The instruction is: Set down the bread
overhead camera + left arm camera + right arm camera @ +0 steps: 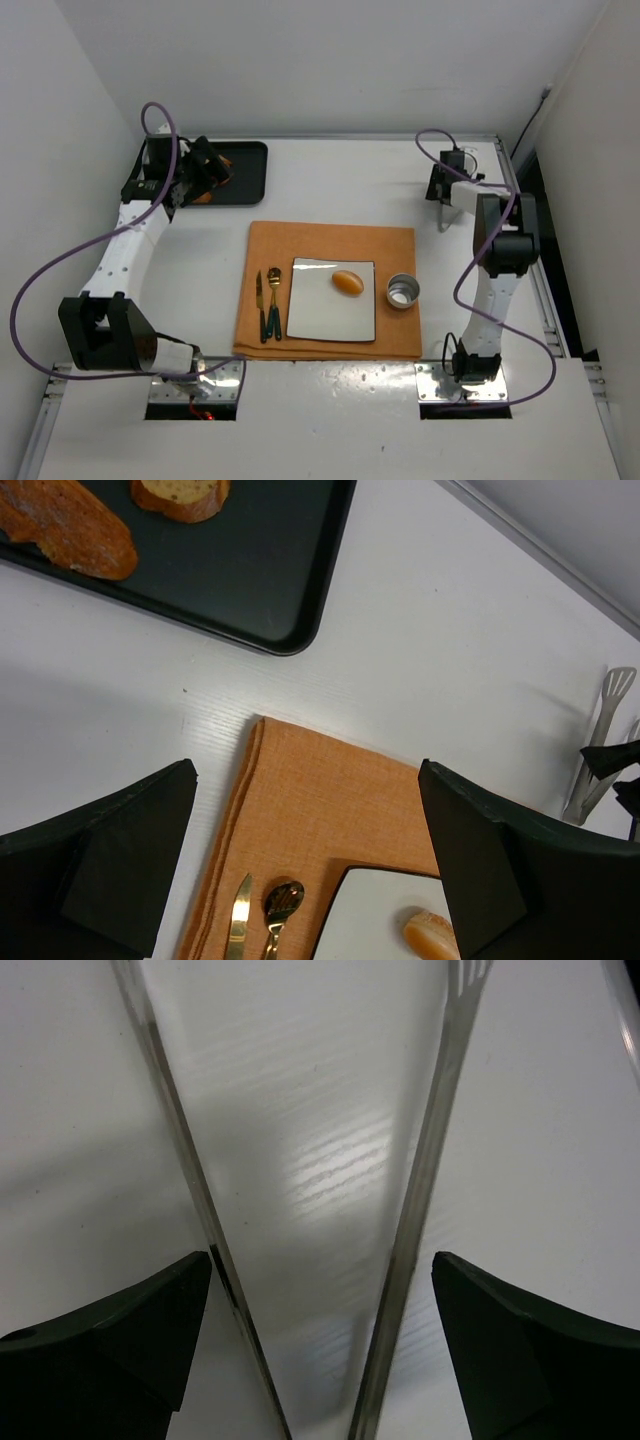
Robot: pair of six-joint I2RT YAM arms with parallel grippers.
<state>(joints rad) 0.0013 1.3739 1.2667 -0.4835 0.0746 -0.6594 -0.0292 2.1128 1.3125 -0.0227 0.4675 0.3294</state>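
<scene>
At the far right corner of the table, the right gripper [320, 1257] stood with jaws apart, straddling the tongs [420, 1190] without clamping them. The bread [347, 282] lay on the white plate [320, 318], well apart toward the near left, its long axis roughly across the table. The left gripper [308, 780], likewise spread and empty, was farther off. The metal cup [403, 291] stood just beside the plate, on the approach side.
</scene>
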